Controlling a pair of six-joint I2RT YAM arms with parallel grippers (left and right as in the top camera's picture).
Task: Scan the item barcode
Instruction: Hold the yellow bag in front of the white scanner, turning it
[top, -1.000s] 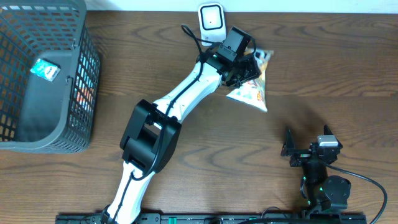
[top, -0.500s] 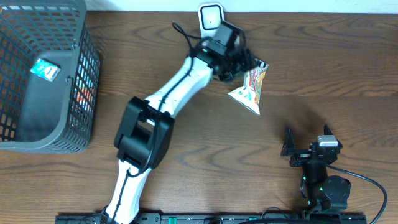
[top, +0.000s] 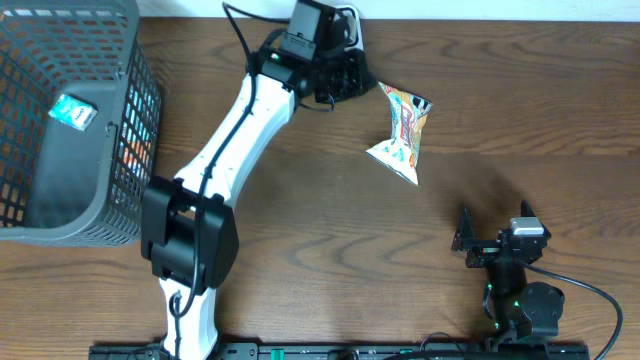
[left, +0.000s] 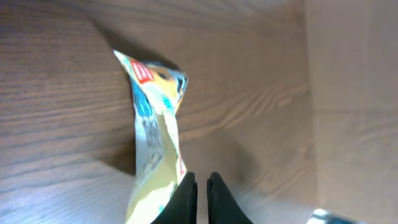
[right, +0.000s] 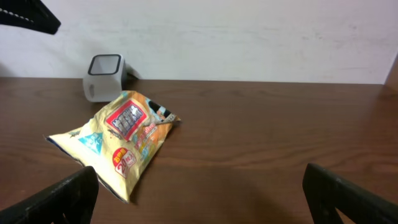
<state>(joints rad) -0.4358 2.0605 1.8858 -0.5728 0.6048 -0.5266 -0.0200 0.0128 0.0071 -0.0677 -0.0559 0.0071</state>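
Note:
The item, a yellow snack bag (top: 402, 135), lies loose on the wooden table right of the white barcode scanner (top: 345, 20). My left gripper (top: 368, 82) hovers in front of the scanner, just left of the bag's top corner, and hides most of the scanner from overhead. In the left wrist view the bag (left: 155, 137) lies just beside the shut black fingers (left: 186, 199), with nothing between them. My right gripper (top: 466, 240) rests open near the front right, facing the bag (right: 121, 140) and the scanner (right: 104, 77). No barcode can be made out on the bag.
A grey mesh basket (top: 140, 140) stands at the far left with a small packet (top: 72, 112) inside. A pale wall (right: 249, 37) runs along the table's back edge behind the scanner.
The left gripper let go of the snack bag, shut, and swung left toward the scanner. The bag now lies on the table. The right arm has not moved.

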